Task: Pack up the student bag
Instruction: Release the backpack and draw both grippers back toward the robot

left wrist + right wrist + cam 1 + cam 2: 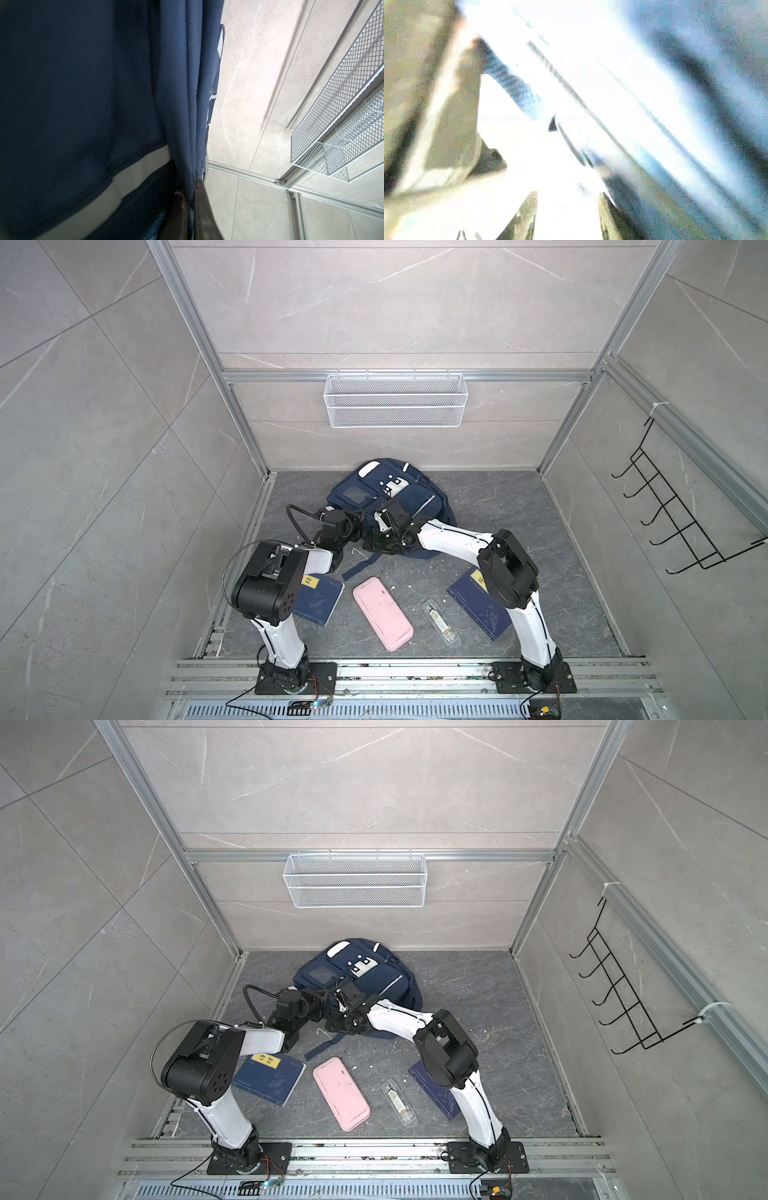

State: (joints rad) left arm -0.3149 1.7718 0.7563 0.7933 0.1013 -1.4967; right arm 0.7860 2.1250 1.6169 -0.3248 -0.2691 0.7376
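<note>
Navy fabric of the student bag (pixel 83 83) crowds the left wrist view. The left gripper (pixel 190 193) is clamped on a fold at the bag's near edge, and the right gripper (pixel 566 199), just beside it, stands part open and looks empty, though the view is blurred. The bag lies flat, stretching lengthwise away from both toward the back wall (pixel 395 448).

From my console I count one student bag (pixel 419 499). In front of the bag lie two navy books with yellow labels, the left book (pixel 320 601) and the right book (pixel 478 605). Between them are one pink pencil case (pixel 383 613) and one clear plastic case (pixel 441 622). Behind the bag hangs one white mesh basket (pixel 395 400). Off to its right is one black hook rack (pixel 683 506). Two arms reach the bag: left arm (pixel 270 585), right arm (pixel 449 537).
</note>
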